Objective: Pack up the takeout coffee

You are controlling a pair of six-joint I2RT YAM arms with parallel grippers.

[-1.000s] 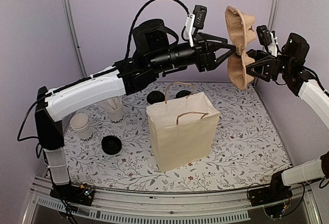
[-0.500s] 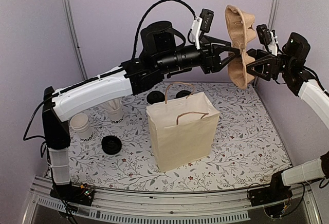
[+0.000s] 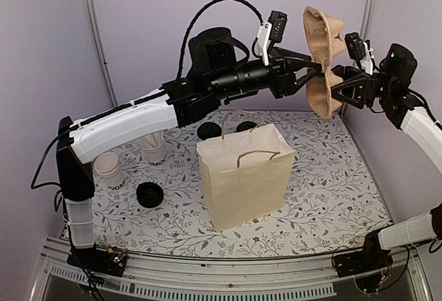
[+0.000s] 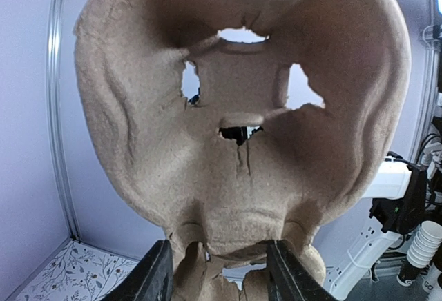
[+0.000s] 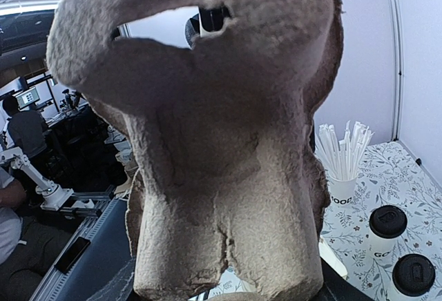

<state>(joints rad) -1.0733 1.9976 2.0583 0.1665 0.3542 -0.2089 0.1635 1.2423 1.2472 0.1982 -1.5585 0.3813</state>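
A brown pulp cup carrier (image 3: 321, 59) hangs upright high above the table's back right. My right gripper (image 3: 333, 85) is shut on its right side; in the right wrist view the carrier (image 5: 221, 163) hides the fingers. My left gripper (image 3: 312, 73) reaches in from the left. Its fingers (image 4: 155, 277) press both sides of the carrier's (image 4: 242, 108) middle ridge. Two takeout coffee cups with black lids (image 3: 206, 131) (image 3: 245, 127) stand behind the paper bag, and also show in the right wrist view (image 5: 387, 228) (image 5: 413, 273).
An open cream paper bag (image 3: 245, 177) with rope handles stands mid-table. At the left are a white cup of white sticks (image 3: 153, 148), stacked lidless cups (image 3: 110, 170) and a black lid (image 3: 149, 194). Purple walls close the back and sides.
The left arm has reached right to the carrier and its jaws have narrowed onto the middle ridge. The right arm and the carrier have stayed put.
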